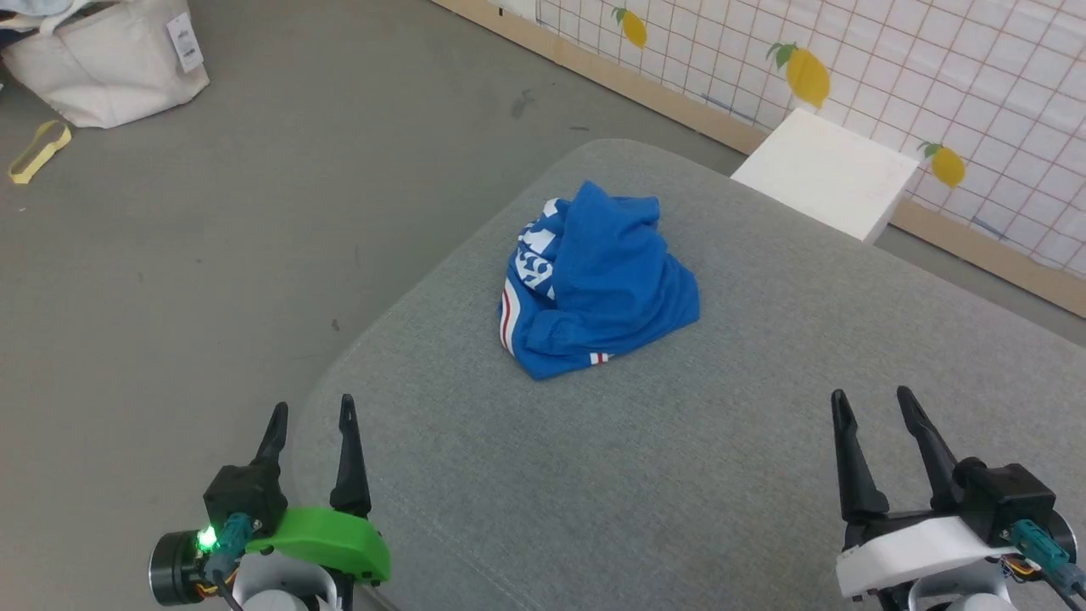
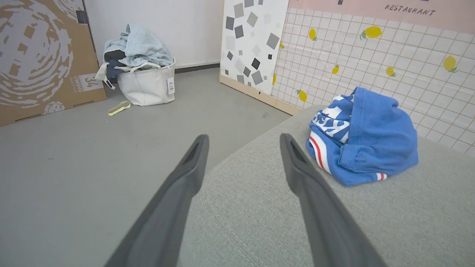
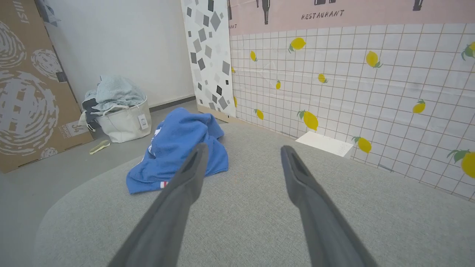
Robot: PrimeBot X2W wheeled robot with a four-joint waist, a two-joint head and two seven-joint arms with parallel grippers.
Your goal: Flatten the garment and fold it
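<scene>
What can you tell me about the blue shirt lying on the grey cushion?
The shirt is royal blue, soft-looking fabric, with white lettering partly showing and white trim with a red stripe. It lies crumpled in a loose heap, neither flattened nor folded, on the grey cushion, touching nothing else. The left gripper and right gripper, jaws open, are apart from it.

Bright, even indoor light; soft faint shadows; wrist views wide-angle warped, nearest foreground blurred.

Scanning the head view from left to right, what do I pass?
First the white tote bag → left gripper → garment → right gripper.
</scene>
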